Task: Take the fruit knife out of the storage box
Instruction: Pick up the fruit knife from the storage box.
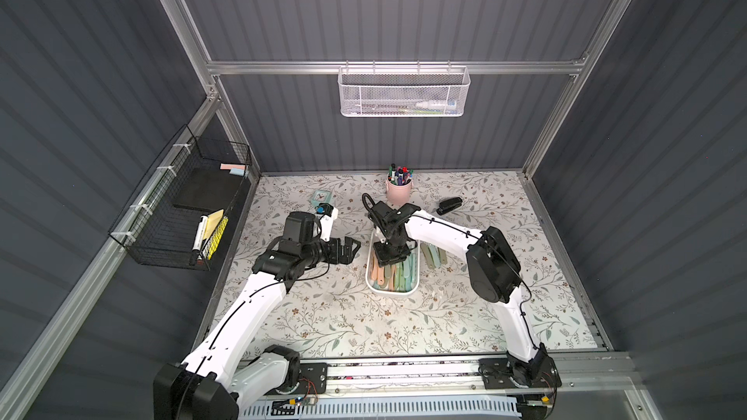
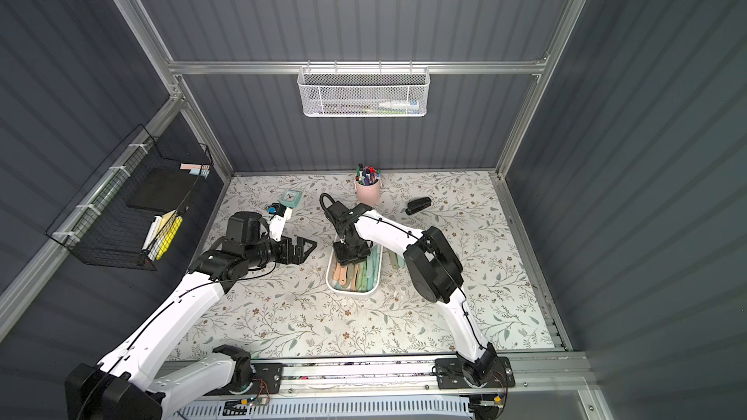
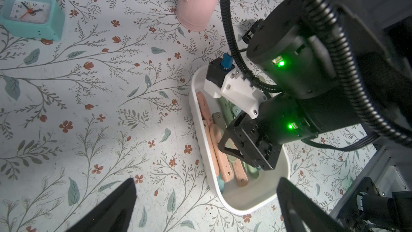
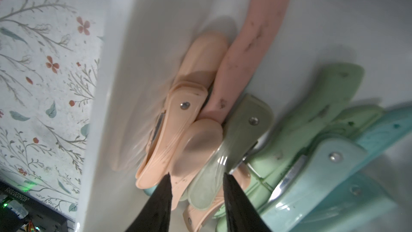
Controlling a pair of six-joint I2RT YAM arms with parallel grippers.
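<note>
One fruit knife [image 4: 205, 180] lies between right jaws.

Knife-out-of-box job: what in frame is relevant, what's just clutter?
Job:
- storage box
- fruit knives piled inside it
- right pincer, lowered into the box
- loose knives just outside it

Clutter:
- teal clock
- pink pen cup
- black stapler
- white mesh basket
- black wire basket

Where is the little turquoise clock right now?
In both top views the clock stands far back on the table, left of the pink pen cup.
</note>
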